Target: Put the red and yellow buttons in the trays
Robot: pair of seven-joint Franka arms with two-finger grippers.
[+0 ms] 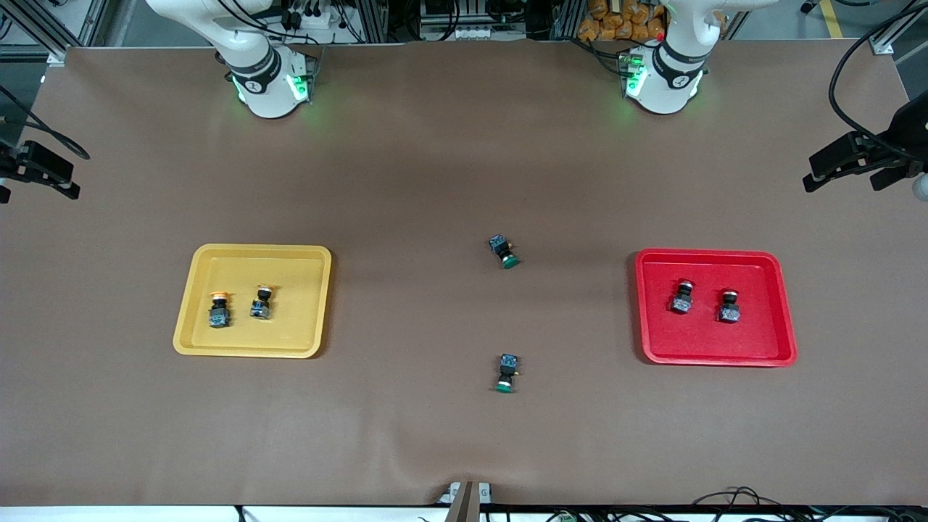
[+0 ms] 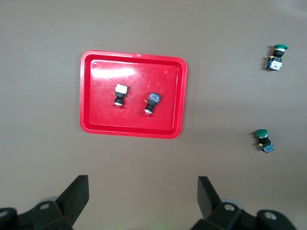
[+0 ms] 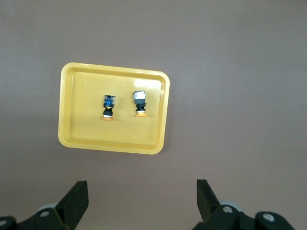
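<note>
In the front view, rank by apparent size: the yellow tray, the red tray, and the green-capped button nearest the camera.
1. red tray and yellow tray: about alike; the red one looks slightly wider, too close to rank.
2. green-capped button: far smaller than either tray.

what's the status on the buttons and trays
Left pincer and right pincer open, high over table. Yellow buttons in yellow tray, red buttons in red tray. Nothing blocking.

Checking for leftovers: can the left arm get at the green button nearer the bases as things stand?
Probably yes. That green button lies alone on bare table between the trays, nothing over or against it. The left gripper is open, raised near the red tray, holding nothing.
</note>
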